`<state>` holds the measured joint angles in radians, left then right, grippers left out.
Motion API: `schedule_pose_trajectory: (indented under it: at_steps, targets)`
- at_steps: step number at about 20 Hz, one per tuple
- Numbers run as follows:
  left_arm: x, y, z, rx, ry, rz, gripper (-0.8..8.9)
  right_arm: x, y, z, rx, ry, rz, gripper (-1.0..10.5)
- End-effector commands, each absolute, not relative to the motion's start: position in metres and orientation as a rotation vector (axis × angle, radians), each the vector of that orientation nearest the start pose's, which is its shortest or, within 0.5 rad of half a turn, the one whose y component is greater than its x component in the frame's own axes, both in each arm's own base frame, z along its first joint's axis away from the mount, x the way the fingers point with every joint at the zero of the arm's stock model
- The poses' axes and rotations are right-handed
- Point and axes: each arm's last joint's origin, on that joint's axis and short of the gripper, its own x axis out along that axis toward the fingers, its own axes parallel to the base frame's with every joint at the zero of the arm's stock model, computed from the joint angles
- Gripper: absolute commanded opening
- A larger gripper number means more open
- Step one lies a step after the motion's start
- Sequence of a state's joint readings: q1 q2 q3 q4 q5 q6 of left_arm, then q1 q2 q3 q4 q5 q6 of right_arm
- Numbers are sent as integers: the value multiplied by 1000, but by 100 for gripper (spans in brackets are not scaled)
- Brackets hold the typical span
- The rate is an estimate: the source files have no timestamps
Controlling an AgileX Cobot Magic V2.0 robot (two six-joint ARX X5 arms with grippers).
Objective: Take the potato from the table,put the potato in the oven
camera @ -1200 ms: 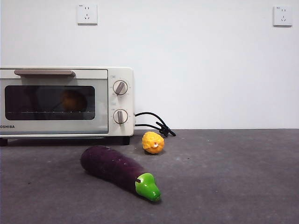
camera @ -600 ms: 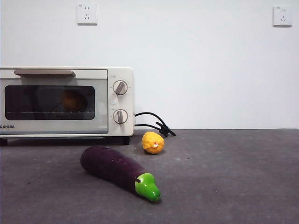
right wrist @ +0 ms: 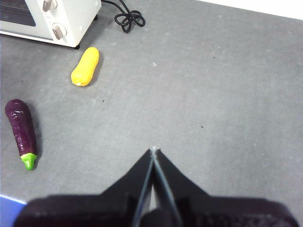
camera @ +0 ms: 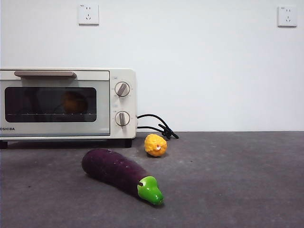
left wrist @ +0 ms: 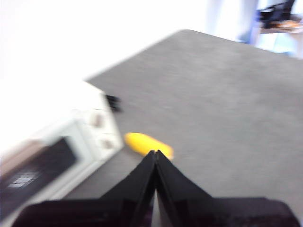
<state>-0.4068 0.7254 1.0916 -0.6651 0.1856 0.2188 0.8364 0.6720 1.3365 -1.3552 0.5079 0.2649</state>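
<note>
Shut oven point(camera: 66, 103) at far left on the table point(camera: 228, 180), potato point(camera: 75, 102) dimly visible on the rack behind the dark glass. Just in front, purple eggplant point(camera: 118, 173) lying flat; beside it, small yellow fruit point(camera: 156, 145) near the black cord point(camera: 154, 124). Left gripper point(left wrist: 155, 152) raised, angled toward the oven, jaws pressed together, holding nothing. Right gripper point(right wrist: 153, 150) high over bare tabletop, jaws likewise closed and empty
</note>
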Motion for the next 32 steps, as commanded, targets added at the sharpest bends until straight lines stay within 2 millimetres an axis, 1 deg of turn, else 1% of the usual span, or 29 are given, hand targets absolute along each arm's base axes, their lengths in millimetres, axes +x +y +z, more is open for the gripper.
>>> schedule_pose_trajectory:
  at_steps: [1, 3, 5, 7, 9, 11, 13, 16, 19, 21, 24, 32]
  targets:
    - [95, -34, 377, 374, 194, -489, -4, 38, 21, 404, -197, 595, 236, 2]
    - [82, -21, 355, 434, 204, -337, -4, 38, 21, 404, -197, 595, 236, 2]
    - [74, -16, 330, 444, 224, -267, -4, 38, 21, 404, -197, 595, 236, 1]
    - [72, -13, 303, 446, 210, -198, -4, 38, 21, 404, -197, 595, 236, 2]
    - [75, -12, 282, 397, 120, -144, -4, 38, 21, 404, -197, 595, 236, 2]
    - [80, -12, 260, 304, 18, -107, -4, 38, 21, 404, -197, 595, 236, 2]
    - [84, -11, 238, 207, -28, -75, -4, 38, 21, 404, -197, 595, 236, 1]
    - [92, -6, 202, 106, -8, -13, -4, 38, 21, 404, -197, 595, 236, 2]
    - [96, -2, 173, 104, 47, 37, -4, 38, 21, 404, -197, 595, 236, 2]
    - [97, 1, 160, 76, 66, 61, -4, 38, 21, 404, -197, 595, 236, 2]
    - [96, 3, 151, 76, 154, 79, -4, 38, 21, 404, -197, 595, 236, 2]
    - [96, 5, 150, 37, 165, 102, -4, 38, 21, 404, -197, 595, 236, 2]
